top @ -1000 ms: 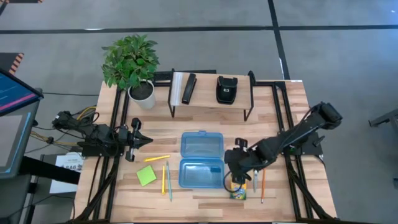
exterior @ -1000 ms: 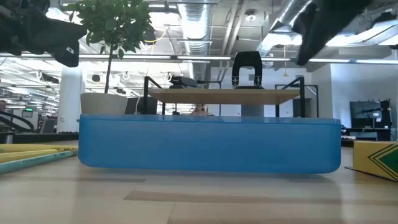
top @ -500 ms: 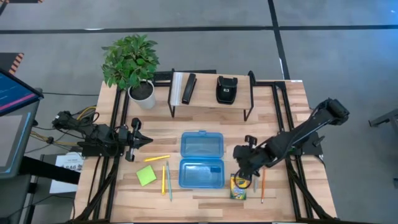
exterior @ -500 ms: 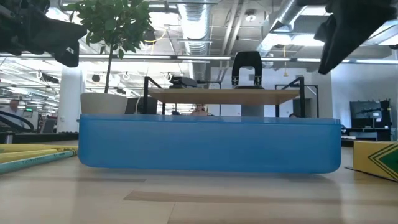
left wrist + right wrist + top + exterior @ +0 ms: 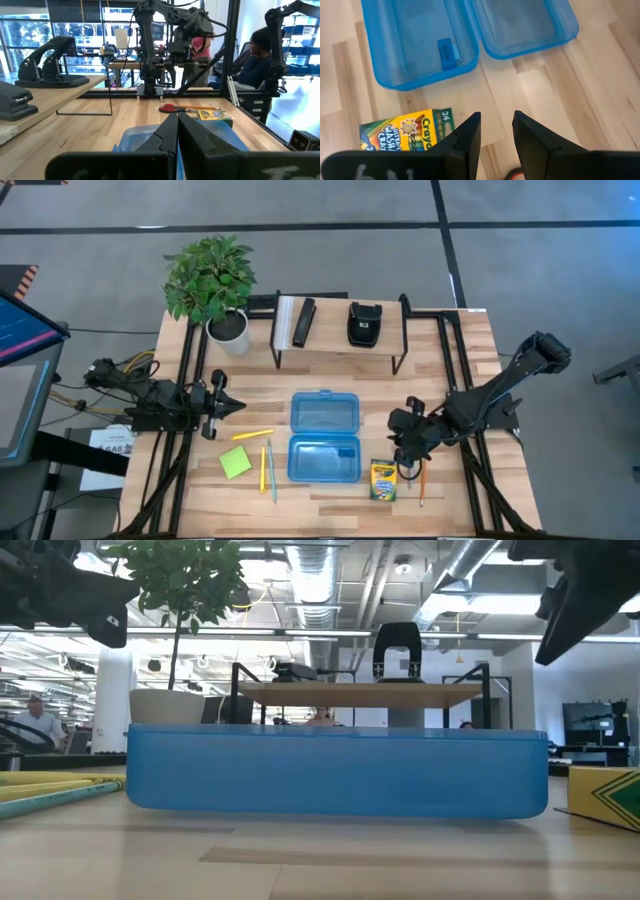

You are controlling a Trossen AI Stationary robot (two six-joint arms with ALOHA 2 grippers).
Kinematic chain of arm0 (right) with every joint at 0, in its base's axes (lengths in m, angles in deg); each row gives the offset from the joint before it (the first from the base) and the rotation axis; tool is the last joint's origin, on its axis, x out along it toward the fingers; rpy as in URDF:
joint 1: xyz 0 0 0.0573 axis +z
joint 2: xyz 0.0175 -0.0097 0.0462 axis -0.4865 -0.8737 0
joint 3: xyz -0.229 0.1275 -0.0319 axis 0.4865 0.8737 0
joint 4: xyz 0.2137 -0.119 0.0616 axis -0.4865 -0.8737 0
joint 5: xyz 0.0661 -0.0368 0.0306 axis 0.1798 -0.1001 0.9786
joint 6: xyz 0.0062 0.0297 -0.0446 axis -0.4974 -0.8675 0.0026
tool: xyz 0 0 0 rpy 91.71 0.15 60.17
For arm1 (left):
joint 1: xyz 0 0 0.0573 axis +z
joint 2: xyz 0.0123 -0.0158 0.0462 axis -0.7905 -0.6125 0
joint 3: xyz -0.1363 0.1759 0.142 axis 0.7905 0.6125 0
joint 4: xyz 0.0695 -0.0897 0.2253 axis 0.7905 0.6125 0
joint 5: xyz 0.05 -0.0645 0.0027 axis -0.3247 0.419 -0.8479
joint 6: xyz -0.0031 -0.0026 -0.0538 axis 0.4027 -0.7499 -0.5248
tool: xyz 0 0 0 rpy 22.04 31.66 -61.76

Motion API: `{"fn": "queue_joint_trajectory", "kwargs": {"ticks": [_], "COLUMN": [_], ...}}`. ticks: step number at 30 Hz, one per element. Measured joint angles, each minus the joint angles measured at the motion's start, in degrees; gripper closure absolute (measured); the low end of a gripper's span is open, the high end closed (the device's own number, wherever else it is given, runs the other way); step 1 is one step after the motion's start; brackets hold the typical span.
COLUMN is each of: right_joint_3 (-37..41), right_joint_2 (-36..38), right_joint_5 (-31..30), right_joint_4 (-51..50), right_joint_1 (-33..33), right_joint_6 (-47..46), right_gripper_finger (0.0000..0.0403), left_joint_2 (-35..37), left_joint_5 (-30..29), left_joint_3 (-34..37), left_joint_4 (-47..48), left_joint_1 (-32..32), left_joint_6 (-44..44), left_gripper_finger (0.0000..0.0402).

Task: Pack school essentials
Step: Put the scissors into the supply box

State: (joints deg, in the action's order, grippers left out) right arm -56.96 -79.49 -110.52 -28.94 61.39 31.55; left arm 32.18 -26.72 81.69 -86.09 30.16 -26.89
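Right gripper (image 5: 403,461): lower right of the high view, above the scissors (image 5: 176,108) and pencils; fingers narrowly apart, holding nothing.
Left gripper (image 5: 232,406): waiting at left, fingers pressed together.
Crayon box (image 5: 383,479): bottom centre-right, just beside the open blue case (image 5: 324,437).
Sticky pad (image 5: 236,462): lower left, pencils beside it.
Risk: judged, the narrow gap could skid off the flat scissors or nudge the crayon box.

crayon box (image 5: 405,131) — "Crayola", "24"
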Motion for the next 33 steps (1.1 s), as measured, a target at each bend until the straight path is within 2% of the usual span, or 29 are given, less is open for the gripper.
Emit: {"fn": "queue_joint_trajectory", "kwargs": {"ticks": [12,19,27,33], "right_joint_3": [7.78,8.46,8.46,8.46], "right_joint_2": [-0.04,-0.04,-0.07,-0.07], "right_joint_5": [-1.86,-0.97,2.42,3.32], "right_joint_4": [1.76,2.14,-4.96,-8.67], "right_joint_1": [3.41,8.43,11.27,11.62], "right_joint_6": [-9.94,-18.53,-37.66,-40.82], "right_gripper_finger": [0.0270,0.0274,0.0274,0.0274], "left_joint_2": [0.00,0.00,0.00,0.00], "left_joint_5": [0.00,0.00,-0.03,-2.71], "left_joint_3": [-0.01,0.00,-0.01,0.00], "left_joint_4": [0.02,0.02,0.02,-0.18], "left_joint_1": [-0.01,-0.01,-0.02,-0.02], "left_joint_6": [0.01,0.00,-5.40,-9.23], "left_gripper_finger": [0.0401,0.0401,0.0401,0.0401]}}
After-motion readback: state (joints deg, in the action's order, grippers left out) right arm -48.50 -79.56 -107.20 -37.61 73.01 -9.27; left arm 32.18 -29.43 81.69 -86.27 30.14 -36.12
